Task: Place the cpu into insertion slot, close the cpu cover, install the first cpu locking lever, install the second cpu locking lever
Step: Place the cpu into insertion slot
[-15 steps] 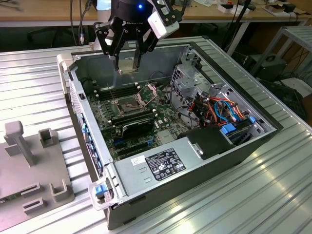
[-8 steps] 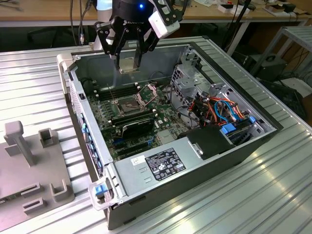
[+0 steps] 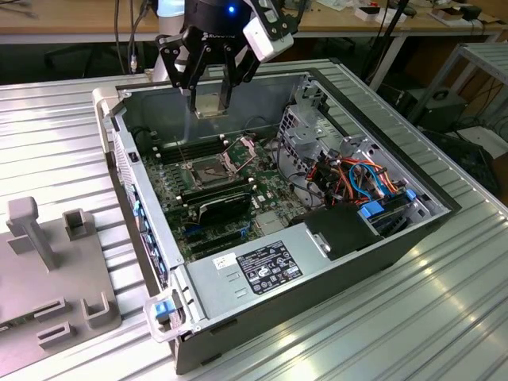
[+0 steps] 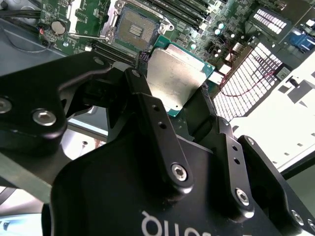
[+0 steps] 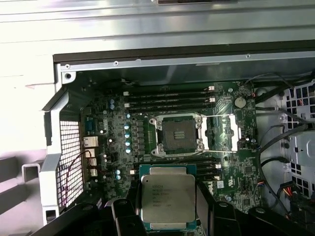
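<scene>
My gripper is shut on the cpu, a flat silvery square chip, and hangs above the open computer case. In both wrist views the cpu sits between the black fingers, metal face showing. The insertion slot lies bare on the motherboard, some way below and off to one side of the chip. The cpu cover is swung open beside the slot. I can make out the locking levers clearly.
Long black memory slots flank the socket. A power supply, a bundle of coloured cables and a drive cage fill the case's other end. Case walls ring the board. A grey fixture stands at the exterior view's left.
</scene>
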`<action>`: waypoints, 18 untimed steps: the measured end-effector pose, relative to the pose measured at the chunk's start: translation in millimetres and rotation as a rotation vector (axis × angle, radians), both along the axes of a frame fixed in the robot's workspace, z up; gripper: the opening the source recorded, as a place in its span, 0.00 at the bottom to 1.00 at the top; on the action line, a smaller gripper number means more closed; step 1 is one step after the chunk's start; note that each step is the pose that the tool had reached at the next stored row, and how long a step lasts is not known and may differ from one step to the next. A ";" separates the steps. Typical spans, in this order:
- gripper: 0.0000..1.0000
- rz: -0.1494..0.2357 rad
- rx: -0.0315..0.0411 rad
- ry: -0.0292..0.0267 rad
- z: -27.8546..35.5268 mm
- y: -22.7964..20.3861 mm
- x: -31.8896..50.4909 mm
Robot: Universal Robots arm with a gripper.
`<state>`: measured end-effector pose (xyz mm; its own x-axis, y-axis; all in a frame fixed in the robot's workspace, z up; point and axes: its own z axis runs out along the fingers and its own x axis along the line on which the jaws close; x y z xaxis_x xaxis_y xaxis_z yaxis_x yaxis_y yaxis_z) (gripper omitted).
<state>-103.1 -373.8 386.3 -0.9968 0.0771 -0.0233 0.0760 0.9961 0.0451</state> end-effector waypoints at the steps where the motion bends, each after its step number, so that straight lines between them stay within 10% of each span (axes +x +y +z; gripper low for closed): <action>1: 0.55 0.000 -0.0001 0.0001 0.0 0.2 0.3; 18: 0.55 0.000 -0.0001 0.0001 -2.4 1.6 4.3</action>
